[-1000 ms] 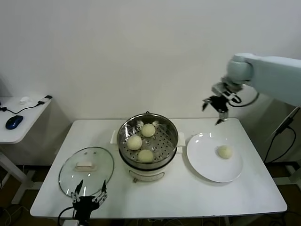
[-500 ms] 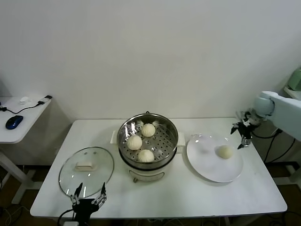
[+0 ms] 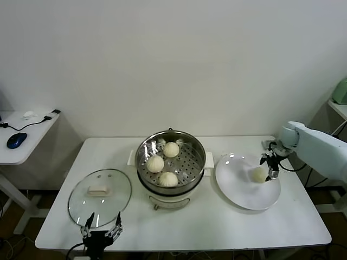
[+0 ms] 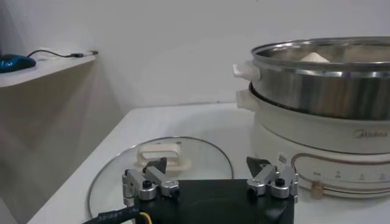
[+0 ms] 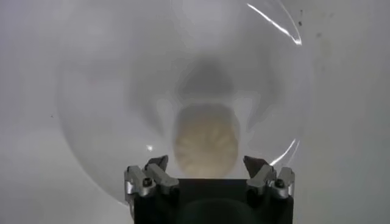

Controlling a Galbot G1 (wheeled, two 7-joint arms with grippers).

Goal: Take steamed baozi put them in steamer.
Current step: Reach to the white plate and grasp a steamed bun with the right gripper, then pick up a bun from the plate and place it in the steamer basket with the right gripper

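Three cream-white baozi lie in the steel steamer at the table's middle. One more baozi rests on the white plate to its right. My right gripper hangs open just over that bun's right side, and in the right wrist view the baozi sits between and just beyond the spread fingers. My left gripper stays parked, open, at the table's front edge near the glass lid. The steamer also fills the right side of the left wrist view.
The glass lid with a white knob lies flat left of the steamer. A side desk with a blue mouse stands at the far left. The table's back edge runs close behind the plate.
My right arm has swung from high above the table's back right down to the plate and now hovers over the last bun. The left arm has not moved.
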